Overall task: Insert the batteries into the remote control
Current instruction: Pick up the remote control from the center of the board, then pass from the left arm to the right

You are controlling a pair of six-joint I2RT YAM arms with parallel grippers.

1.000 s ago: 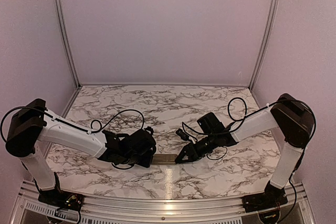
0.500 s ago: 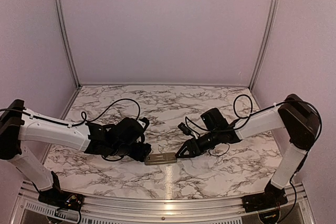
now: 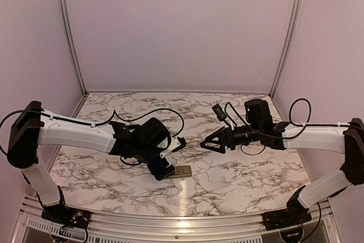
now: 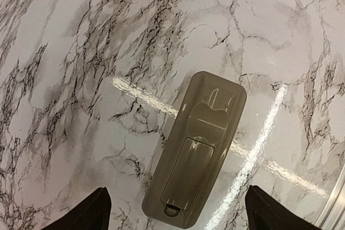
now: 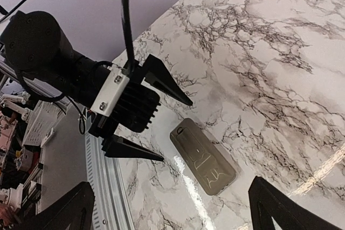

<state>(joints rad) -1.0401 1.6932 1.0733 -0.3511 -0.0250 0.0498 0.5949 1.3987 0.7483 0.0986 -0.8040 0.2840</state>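
The remote control (image 4: 197, 149) lies flat on the marble table, grey-tan back up, with the battery cover in place on it. It also shows near the front edge as the remote control (image 3: 181, 171) and as the remote control (image 5: 204, 157). My left gripper (image 3: 172, 157) hovers open just above its left end, and the left gripper's fingers (image 5: 135, 152) touch nothing. My left gripper (image 4: 177, 197) frames the remote's near end. My right gripper (image 3: 207, 142) is open and empty, well up and right of the remote. The batteries are out of view.
An aluminium rail (image 3: 182, 223) runs along the table's front edge, close to the remote. Pale walls with metal posts (image 3: 68, 32) close in the back and sides. Black cables (image 3: 142, 119) loop off both wrists.
Both grippers have opened and let go of the remote, which now lies on the table. The right arm has drawn back up and to the right. The left gripper has shifted above the remote's left end.
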